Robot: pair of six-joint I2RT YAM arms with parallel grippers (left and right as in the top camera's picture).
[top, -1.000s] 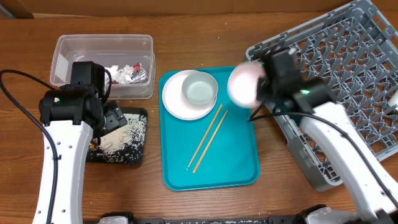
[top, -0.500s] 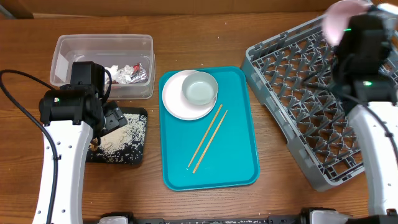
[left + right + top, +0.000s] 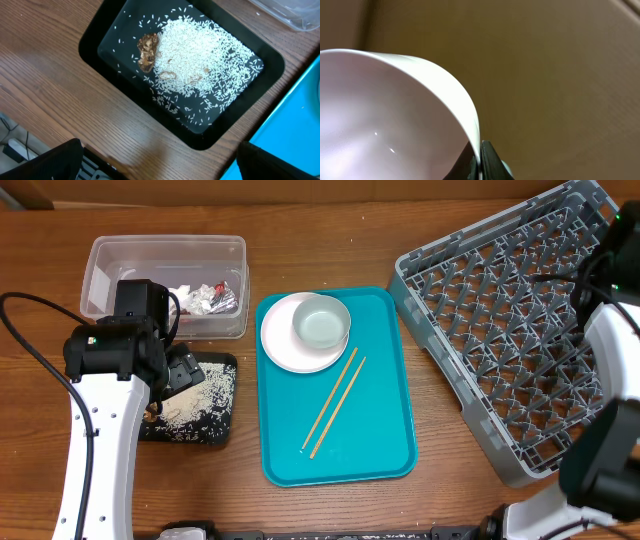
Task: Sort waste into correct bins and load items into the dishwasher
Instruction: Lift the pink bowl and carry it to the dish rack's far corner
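One item in hand: your right gripper [image 3: 481,161] pinches the pink bowl [image 3: 385,115] by its rim, seemingly past the far-right corner of the rack [image 3: 500,330]. Next, lower it between pegs. The left gripper [image 3: 160,155] hangs open over the black tray [image 3: 95,47].

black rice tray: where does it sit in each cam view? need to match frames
Overhead: black tray lower left, just left of the teal tray.
Left wrist: black tray fills the centre; teal tray at right edge.
Right wrist: not in it; only the pink bowl.
Shared landmark: the teal tray.
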